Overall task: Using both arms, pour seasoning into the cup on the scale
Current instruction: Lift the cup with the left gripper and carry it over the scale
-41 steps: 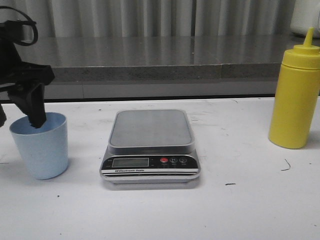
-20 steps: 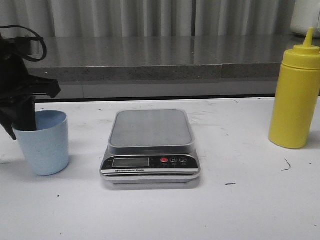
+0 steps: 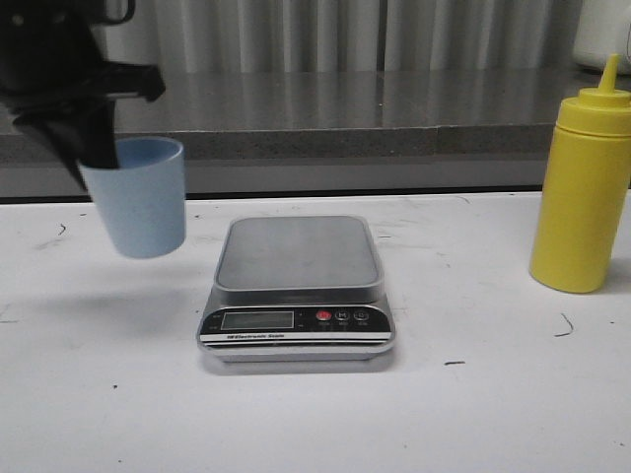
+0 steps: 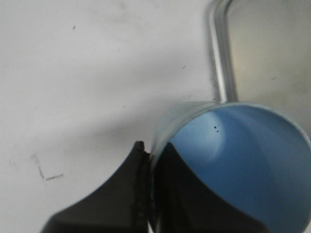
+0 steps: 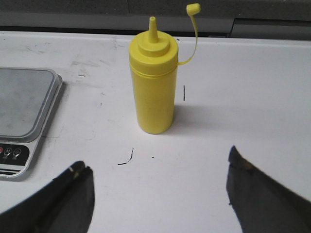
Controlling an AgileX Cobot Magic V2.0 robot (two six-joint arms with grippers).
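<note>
White tabletop, grey ledge behind: the left gripper [image 3: 84, 148] is pinching the rim of the pale-blue cup [image 3: 138, 197], one finger inside and one outside, holding it in the air just left of the digital kitchen scale [image 3: 296, 291]. At far right, the yellow squeeze bottle [image 3: 582, 187] is standing upright, uncapped, while the right gripper [image 5: 158, 187] is hanging wide open before it, gripping nothing.

White table [image 3: 493, 414], scuffed with dark marks: grey scale [image 3: 296, 288] at centre; yellow seasoning bottle [image 3: 582, 192] upright, far right.
</note>
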